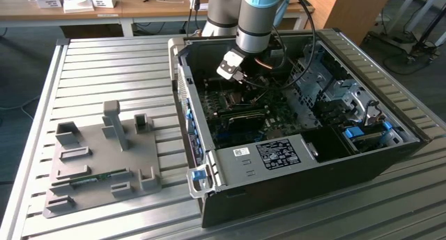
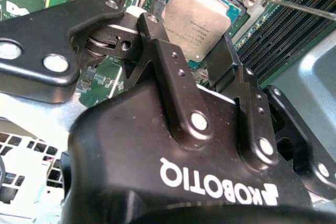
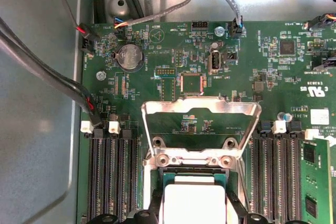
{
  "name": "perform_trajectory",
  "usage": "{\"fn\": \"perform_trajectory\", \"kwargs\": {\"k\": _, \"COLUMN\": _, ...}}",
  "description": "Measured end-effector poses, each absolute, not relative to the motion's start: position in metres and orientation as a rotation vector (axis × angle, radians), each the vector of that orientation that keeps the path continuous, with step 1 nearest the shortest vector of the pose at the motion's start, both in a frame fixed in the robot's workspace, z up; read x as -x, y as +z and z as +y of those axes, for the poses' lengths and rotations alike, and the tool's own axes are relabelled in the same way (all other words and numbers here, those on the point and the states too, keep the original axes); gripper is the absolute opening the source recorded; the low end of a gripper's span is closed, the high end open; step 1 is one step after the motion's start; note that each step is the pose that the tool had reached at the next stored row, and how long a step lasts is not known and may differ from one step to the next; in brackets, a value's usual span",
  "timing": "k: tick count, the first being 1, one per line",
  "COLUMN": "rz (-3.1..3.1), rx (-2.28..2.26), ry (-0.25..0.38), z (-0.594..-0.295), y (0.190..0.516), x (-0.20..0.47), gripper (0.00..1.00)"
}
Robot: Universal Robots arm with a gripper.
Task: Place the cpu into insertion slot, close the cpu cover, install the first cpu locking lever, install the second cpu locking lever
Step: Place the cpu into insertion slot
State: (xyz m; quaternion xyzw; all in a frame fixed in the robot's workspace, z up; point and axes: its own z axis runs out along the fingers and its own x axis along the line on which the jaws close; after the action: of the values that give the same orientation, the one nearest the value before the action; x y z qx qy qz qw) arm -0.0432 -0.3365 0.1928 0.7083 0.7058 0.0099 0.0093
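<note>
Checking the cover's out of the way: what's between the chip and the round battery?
In the first wrist view, the cover frame, swung open, sits between the chip and the battery.

We are looking at a robotics lab, a test bench rather than a home or a shop. A robot arm [image 1: 254, 21] hangs over a ribbed metal table [image 1: 104, 57], its gripper [image 1: 244, 82] down inside an open computer case [image 1: 279, 182] whose circuit board [image 3: 273, 77] lies bare. Beside the case, on the exterior view's left, we find a grey moulded plate [image 1: 104, 167] of holders for parts. At the far side stand wooden desks [image 1: 139, 8] carrying small white boxes [image 1: 78, 2] — ordinary work clutter. To the far right, cables [image 1: 411, 62] trail across a dark floor [image 1: 18, 73].
</note>
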Motion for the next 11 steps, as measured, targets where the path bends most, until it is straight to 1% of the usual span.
{"fn": "perform_trajectory", "kwargs": {"k": 11, "rz": 2.22, "rx": -2.197, "ry": 0.031, "z": -0.3365, "y": 0.1924, "x": 0.043, "gripper": 0.54}}
